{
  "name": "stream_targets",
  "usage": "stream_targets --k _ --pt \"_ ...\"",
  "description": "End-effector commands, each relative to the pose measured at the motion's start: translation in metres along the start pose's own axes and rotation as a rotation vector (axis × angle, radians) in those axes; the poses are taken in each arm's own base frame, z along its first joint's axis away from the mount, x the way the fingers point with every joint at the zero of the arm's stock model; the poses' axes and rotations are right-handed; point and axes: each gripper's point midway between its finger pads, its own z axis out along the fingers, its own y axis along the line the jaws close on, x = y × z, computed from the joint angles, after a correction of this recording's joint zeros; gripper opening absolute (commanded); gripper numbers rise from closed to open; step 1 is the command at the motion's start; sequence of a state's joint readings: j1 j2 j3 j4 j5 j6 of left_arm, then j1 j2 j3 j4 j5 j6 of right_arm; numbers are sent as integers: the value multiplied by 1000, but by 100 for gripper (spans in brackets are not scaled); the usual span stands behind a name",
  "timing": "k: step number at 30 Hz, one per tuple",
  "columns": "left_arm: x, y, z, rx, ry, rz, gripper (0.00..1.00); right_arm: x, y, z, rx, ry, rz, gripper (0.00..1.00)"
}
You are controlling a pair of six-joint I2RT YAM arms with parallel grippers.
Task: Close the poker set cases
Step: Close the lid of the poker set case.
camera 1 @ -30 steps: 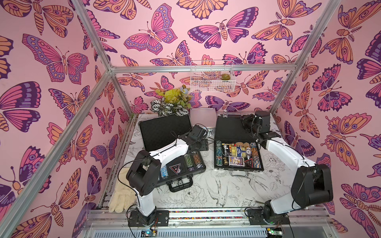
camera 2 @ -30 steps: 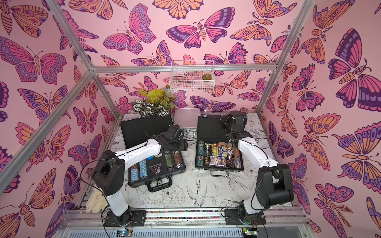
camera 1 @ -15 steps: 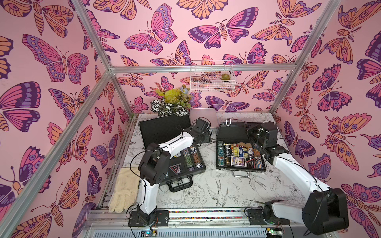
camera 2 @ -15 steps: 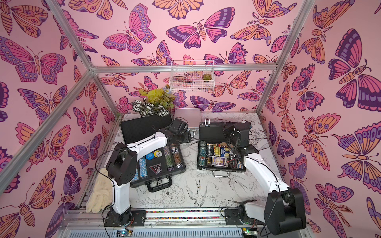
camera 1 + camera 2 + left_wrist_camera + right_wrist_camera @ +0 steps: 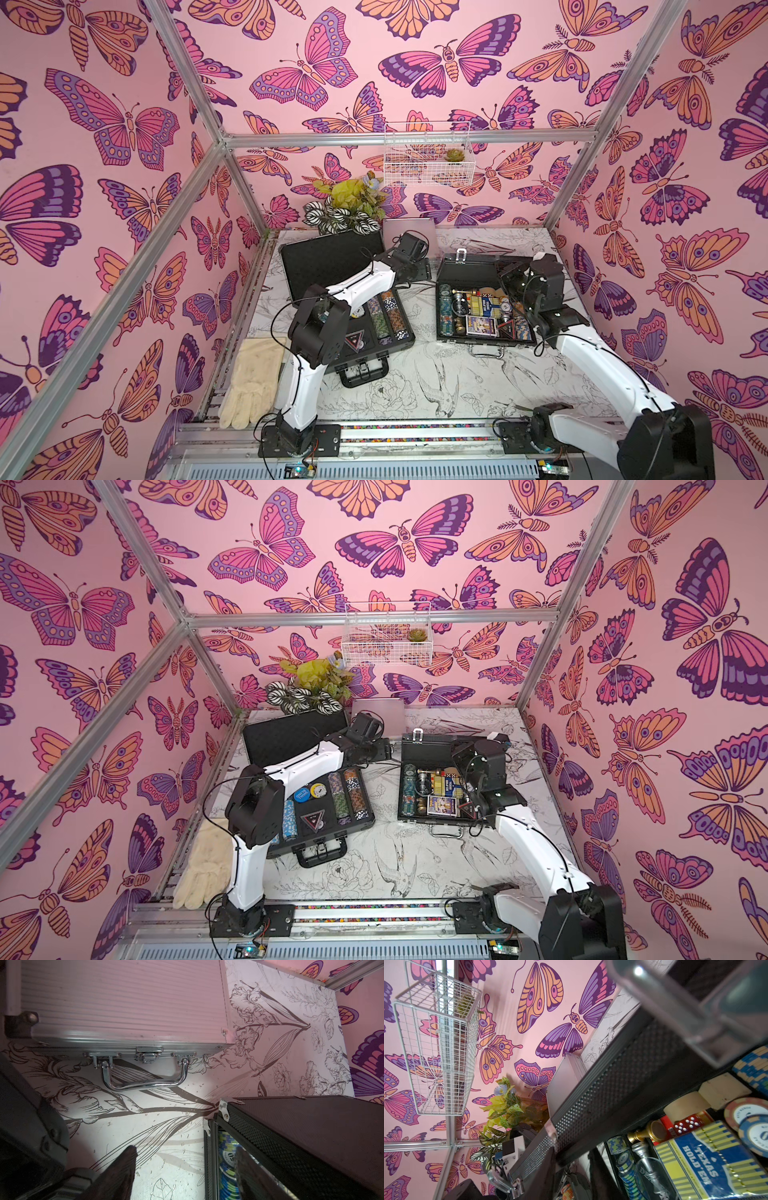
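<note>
Spread wide and gripping nothing, the left tool [image 5: 185, 1157] hangs with its dark fingers [image 5: 122, 1172] over the white table printed with line-drawn flowers [image 5: 166, 1126], in the gap between the three cases. Just beyond it, at the back of the table, the small ribbed silver aluminium case [image 5: 124, 1001] lies flat with its lid down and its chrome handle [image 5: 145, 1082] resting on the table.

On the right half of the table sits the flat black silver-trimmed case [image 5: 482, 332]. Its half-lowered lid [image 5: 469, 270] tilts over a base of blue-and-green chips, red dice and a blue-and-yellow card box. The right tool [image 5: 515, 276] is at that lid's right end. Its finger is only a blur in the right wrist view, so I cannot tell whether it clamps the lid.

Under the left arm, the large dark-grey plastic case [image 5: 374, 332] lies open on the left half of the table, with its foam-lined lid [image 5: 328, 259] upright and rows of coloured chips showing. A cream glove [image 5: 253, 386] lies at the table's front left edge.
</note>
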State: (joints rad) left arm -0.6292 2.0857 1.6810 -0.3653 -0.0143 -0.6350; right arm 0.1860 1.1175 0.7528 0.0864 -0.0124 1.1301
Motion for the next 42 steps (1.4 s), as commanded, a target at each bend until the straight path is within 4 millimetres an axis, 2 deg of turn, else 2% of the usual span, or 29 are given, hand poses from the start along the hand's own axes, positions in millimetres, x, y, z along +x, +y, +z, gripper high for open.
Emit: stream_targets --k 1,9,12,17,22,26,31,37,42 --pt "5 0 5 2 19 1 75 10 -32 -4 112 23 -39 31" --pt "12 -6 3 9 27 22 75 18 -39 -10 118 55 -54 35" --pt "16 0 2 -14 25 36 75 23 -44 -11 124 76 -70 37" --pt "12 5 -4 -30 11 55 75 40 -55 -13 152 165 -115 39" --pt "10 1 -9 -13 9 60 75 47 -66 -26 179 194 -164 41" --pt "13 1 -11 -9 15 62 75 52 -76 -33 208 216 -182 42" --pt "20 3 -13 -9 29 57 75 61 -80 -35 202 254 -174 47" --pt "32 -5 -13 13 57 61 75 71 -95 -39 238 299 -183 52" --pt "35 -7 -16 16 59 63 75 75 -103 -47 264 321 -202 56"
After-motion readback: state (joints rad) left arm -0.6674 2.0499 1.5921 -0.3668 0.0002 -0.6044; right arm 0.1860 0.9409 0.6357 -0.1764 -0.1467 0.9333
